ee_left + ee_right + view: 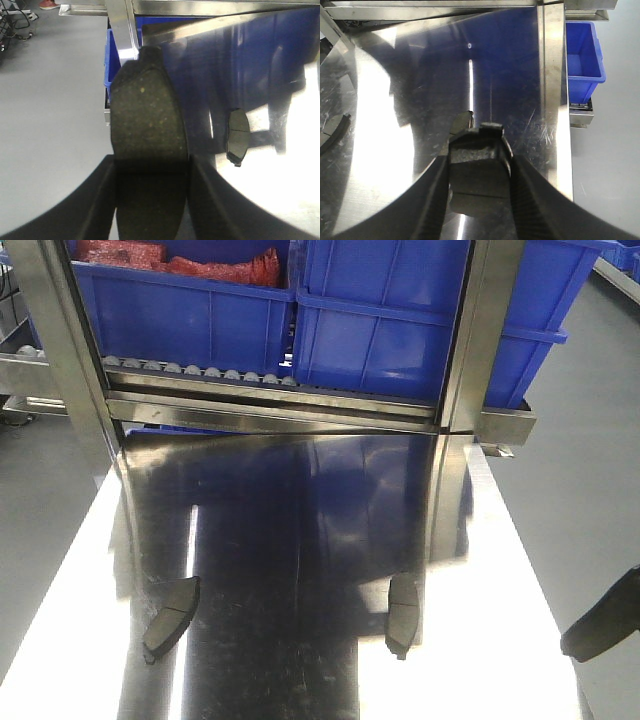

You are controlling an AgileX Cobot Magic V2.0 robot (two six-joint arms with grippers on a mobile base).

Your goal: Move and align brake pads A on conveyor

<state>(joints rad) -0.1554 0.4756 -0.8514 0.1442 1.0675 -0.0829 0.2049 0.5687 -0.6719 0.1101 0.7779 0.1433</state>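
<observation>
Left hand (150,162) was clenched on a brake pad A (147,120), fingers (100,200) against both its long edges. Right hand (479,162) gripped a second pad (479,150), well above the steel bench (300,500). The left pad (170,615) and the right pad (403,612) lay flat on the bench, well apart, in front of the roller rack (270,400) holding blue bins (200,320).

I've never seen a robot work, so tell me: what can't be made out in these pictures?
Conveyor: mostly hidden by the blue bins.
Dark shape, front view: cut off by the right edge, unidentifiable.
Held pad in the left gripper: lower end cut off by the frame bottom, left wrist view.
Lying pad at the right wrist view's left edge: mostly cropped.
</observation>
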